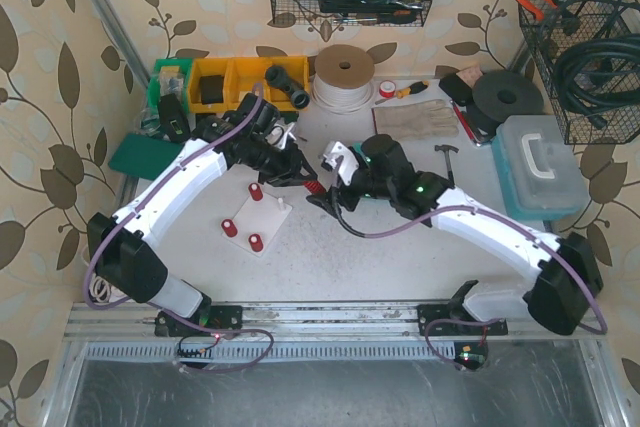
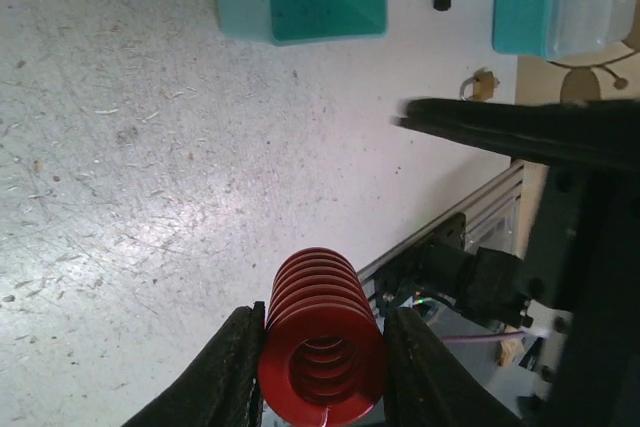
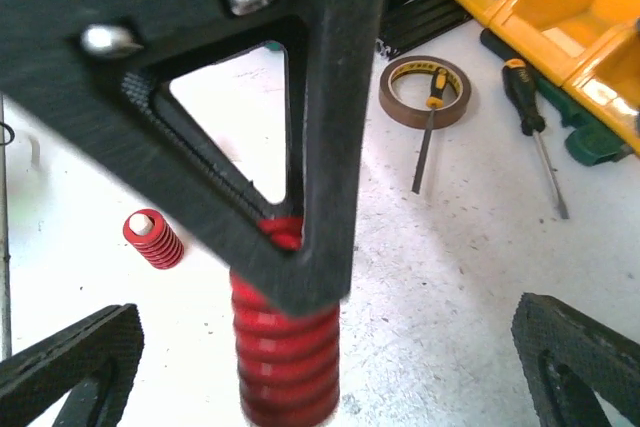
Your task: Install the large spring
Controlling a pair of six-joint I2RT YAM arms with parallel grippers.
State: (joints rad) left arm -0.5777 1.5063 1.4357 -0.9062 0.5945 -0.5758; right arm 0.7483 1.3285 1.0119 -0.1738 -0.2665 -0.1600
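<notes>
Scuffed white table (image 1: pixel 380 267) w/ peg plate (image 1: pixel 262 212), gloves (image 1: pixel 415 119), teal box (image 1: pixel 540 169).

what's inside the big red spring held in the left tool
Looking down the spring from the left wrist, only its own red coils show, no peg inside. The left tool covers its sides, and deep in the bore it is too dark to tell.

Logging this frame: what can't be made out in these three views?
Left wrist: the large spring, held in the left hand, has its sides covered by the gripper fingers.
Right wrist: its upper coils sit behind the left hand's black frame.
Top: the large spring's bore can't be seen.
</notes>
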